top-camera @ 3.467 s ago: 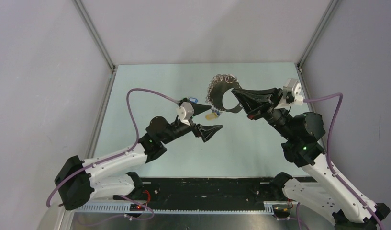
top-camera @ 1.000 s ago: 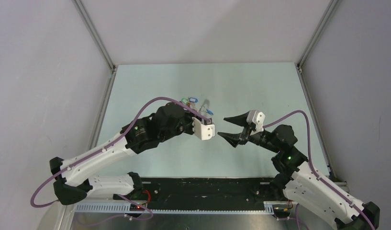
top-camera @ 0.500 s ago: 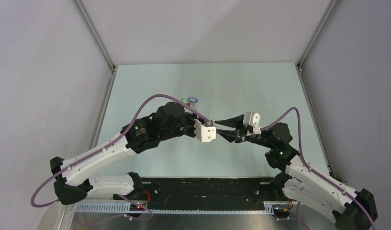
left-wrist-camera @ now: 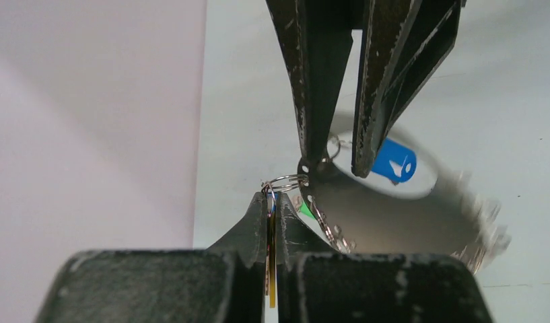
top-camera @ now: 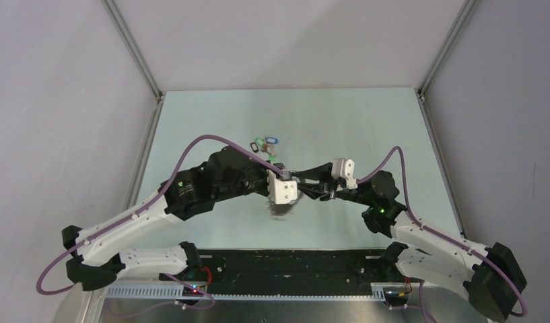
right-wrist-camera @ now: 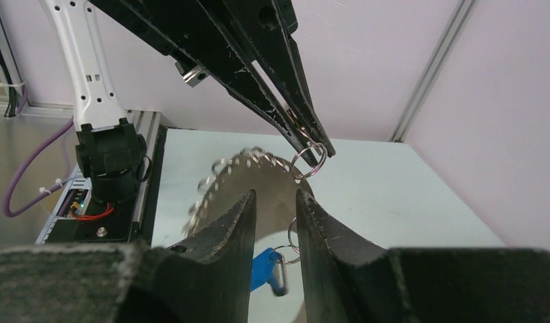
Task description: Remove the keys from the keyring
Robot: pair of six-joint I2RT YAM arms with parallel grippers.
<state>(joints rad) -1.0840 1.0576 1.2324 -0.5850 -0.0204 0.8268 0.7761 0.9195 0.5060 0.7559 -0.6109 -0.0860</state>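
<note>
- left gripper [left-wrist-camera: 272,202] clenched on a key [left-wrist-camera: 271,269]; its small ring [left-wrist-camera: 285,182] reaches the keyring [left-wrist-camera: 406,222]
- right gripper [right-wrist-camera: 275,202]: jaws narrowly apart astride the keyring's band; cannot tell whether they pinch it
- keyring hangs above the worktop's [top-camera: 366,121] middle; loose keys [top-camera: 262,143] lie toward its far edge

From above, the keyring [top-camera: 283,211] is only a blurred fringe under the left wrist's camera housing [top-camera: 283,190]. The key [left-wrist-camera: 271,282] clamped in the left gripper [left-wrist-camera: 272,199] shows just a thin edge. Whether the right gripper [left-wrist-camera: 336,165] pinches the keyring is unclear.
</note>
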